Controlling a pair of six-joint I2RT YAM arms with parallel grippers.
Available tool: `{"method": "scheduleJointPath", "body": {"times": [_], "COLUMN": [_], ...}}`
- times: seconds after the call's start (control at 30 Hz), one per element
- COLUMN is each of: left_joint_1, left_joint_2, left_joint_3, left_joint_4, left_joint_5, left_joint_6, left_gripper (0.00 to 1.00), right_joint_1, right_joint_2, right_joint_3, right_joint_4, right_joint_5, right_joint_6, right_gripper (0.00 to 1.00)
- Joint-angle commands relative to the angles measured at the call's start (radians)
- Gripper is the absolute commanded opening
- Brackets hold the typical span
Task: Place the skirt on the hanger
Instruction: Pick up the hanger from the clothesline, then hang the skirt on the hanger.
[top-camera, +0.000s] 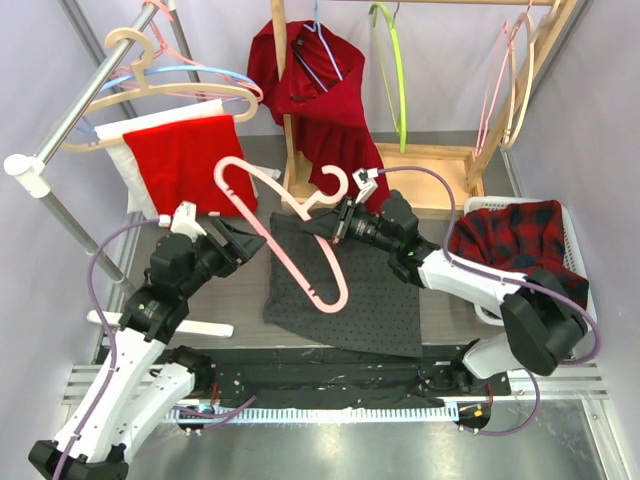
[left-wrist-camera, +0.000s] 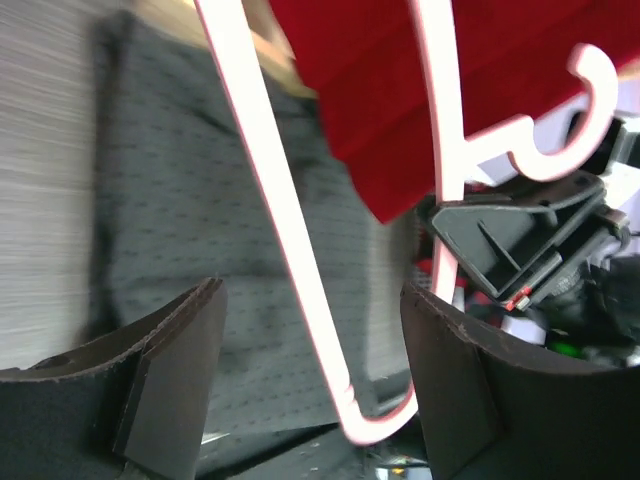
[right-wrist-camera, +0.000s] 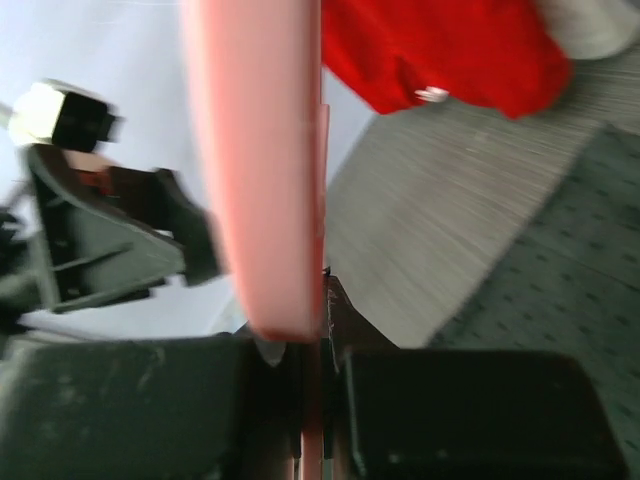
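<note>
**A:** Starting at the left, what is that arm doing?

**B:** The left gripper (top-camera: 240, 243) is spread wide and holds nothing. The long bar of the hanger (top-camera: 283, 244) passes between its fingers, apparently untouched.

**A:** How does the hanger lie?

**B:** There's one in play, with its long axis running from about ten o'clock to four. It's raised over the one grey skirt (top-camera: 350, 290), which lies flat on the table (top-camera: 245, 290) with its narrower end toward twelve.

**A:** Who holds it?

**B:** The right gripper (top-camera: 335, 224) is pinched tight on it just below the hook. The skirt's top edge lies right beneath, spreading toward six.

**A:** Which arm goes for the cloth?

**B:** The free left one, I'd judge. The skirt's top corner lies near it, at about three o'clock.
</note>
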Motion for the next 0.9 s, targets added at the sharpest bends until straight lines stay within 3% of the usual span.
{"method": "scheduleJointPath", "body": {"times": [0.0, 0.2, 0.37, 0.63, 0.87], "left_joint_1": [-0.001, -0.001, -0.001, -0.006, -0.046], "left_joint_2": [0.041, 0.079, 0.133, 0.188, 0.214], "left_joint_3": [0.143, 0.151, 0.088, -0.049, -0.133], "left_joint_4": [-0.27, -0.287, -0.26, -0.255, -0.247], "left_joint_5": [-0.116, -0.056, 0.024, 0.091, 0.044], "left_joint_6": [0.122, 0.141, 0.13, 0.13, 0.092], "left_gripper": [0.72, 0.59, 0.58, 0.48, 0.43], "right_joint_1": [0.02, 0.165, 0.28, 0.422, 0.471], "right_joint_2": [-0.072, -0.025, 0.081, 0.187, 0.238], "right_joint_3": [0.019, -0.033, -0.063, -0.037, 0.008], "right_joint_4": [-0.272, -0.286, -0.179, -0.214, -0.232], "right_joint_5": [0.147, 0.291, 0.399, 0.618, 0.736], "right_joint_6": [-0.179, -0.164, -0.058, -0.02, 0.014], "right_gripper": [0.01, 0.01, 0.01, 0.01, 0.01]}}
